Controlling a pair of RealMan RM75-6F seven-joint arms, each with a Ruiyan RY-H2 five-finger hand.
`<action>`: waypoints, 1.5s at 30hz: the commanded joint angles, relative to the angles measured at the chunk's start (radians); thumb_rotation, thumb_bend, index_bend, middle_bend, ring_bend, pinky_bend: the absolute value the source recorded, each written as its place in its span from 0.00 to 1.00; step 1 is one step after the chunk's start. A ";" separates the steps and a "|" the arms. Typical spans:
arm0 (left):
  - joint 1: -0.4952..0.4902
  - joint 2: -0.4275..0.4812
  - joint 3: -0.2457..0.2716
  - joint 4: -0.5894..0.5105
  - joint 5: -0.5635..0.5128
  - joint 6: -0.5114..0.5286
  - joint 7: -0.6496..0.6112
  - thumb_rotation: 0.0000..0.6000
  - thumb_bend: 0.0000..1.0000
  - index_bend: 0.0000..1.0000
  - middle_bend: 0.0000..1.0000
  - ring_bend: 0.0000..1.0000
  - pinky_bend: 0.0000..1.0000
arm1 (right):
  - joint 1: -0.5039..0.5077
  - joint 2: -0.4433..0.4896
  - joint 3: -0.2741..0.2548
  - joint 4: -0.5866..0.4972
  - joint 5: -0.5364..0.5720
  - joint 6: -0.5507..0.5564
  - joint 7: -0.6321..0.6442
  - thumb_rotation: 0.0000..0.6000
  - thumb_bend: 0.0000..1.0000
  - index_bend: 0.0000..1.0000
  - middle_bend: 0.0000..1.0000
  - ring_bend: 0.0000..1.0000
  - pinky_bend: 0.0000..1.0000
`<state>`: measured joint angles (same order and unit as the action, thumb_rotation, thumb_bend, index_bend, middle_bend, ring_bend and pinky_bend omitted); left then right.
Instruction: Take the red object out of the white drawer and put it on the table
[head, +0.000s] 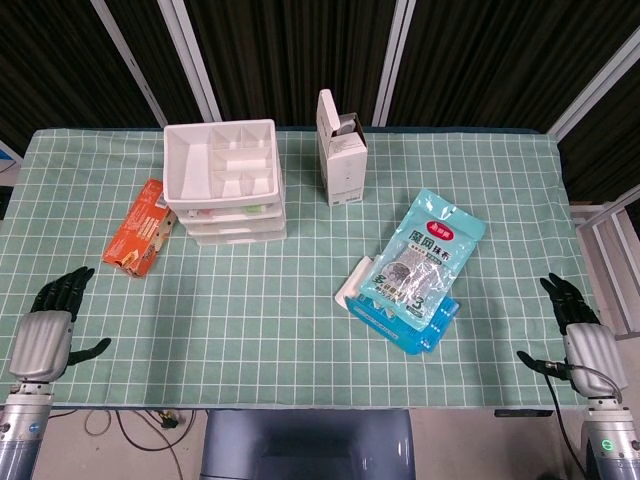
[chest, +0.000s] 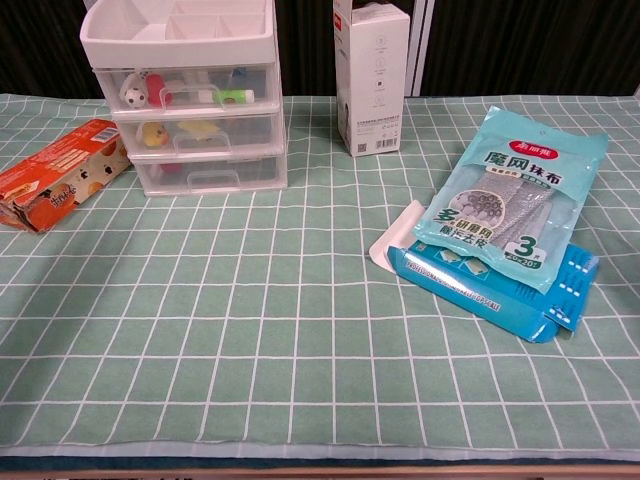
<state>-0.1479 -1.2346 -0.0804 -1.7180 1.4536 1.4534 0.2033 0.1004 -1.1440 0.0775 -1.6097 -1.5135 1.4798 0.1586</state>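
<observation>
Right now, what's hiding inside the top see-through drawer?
Through the top drawer's clear front: a red object, a small black-and-white ball, and a green-tipped white tube. Anything further back is blurred and covered by the tray above.

Drawer unit (chest: 185, 95) behind-left, carton (chest: 372, 75) to its right, pouch (chest: 515, 200) on box (chest: 490, 285)

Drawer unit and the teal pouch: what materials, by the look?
Drawer unit: looks like rigid plastic, with an opaque white frame and clear drawer fronts; the toys inside show through. Teal pouch: probably thin glossy plastic film; it shows sheen, printed text and a see-through window over grey contents.
</observation>
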 joint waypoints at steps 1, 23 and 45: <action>-0.041 0.006 -0.047 -0.056 -0.038 -0.038 -0.013 1.00 0.32 0.00 0.71 0.76 0.81 | 0.001 0.001 -0.001 0.000 -0.002 -0.002 0.003 1.00 0.04 0.00 0.00 0.00 0.22; -0.395 -0.182 -0.358 -0.153 -0.808 -0.490 -0.213 1.00 0.45 0.00 0.97 1.00 1.00 | 0.003 0.009 0.002 -0.009 0.016 -0.020 0.027 1.00 0.04 0.00 0.00 0.00 0.22; -0.563 -0.300 -0.433 0.030 -0.993 -0.567 -0.302 1.00 0.45 0.00 0.98 1.00 1.00 | 0.004 0.012 0.003 -0.012 0.022 -0.028 0.039 1.00 0.04 0.00 0.00 0.00 0.22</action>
<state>-0.7053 -1.5308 -0.5112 -1.6931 0.4667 0.8899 -0.0954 0.1044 -1.1320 0.0801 -1.6221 -1.4910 1.4520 0.1980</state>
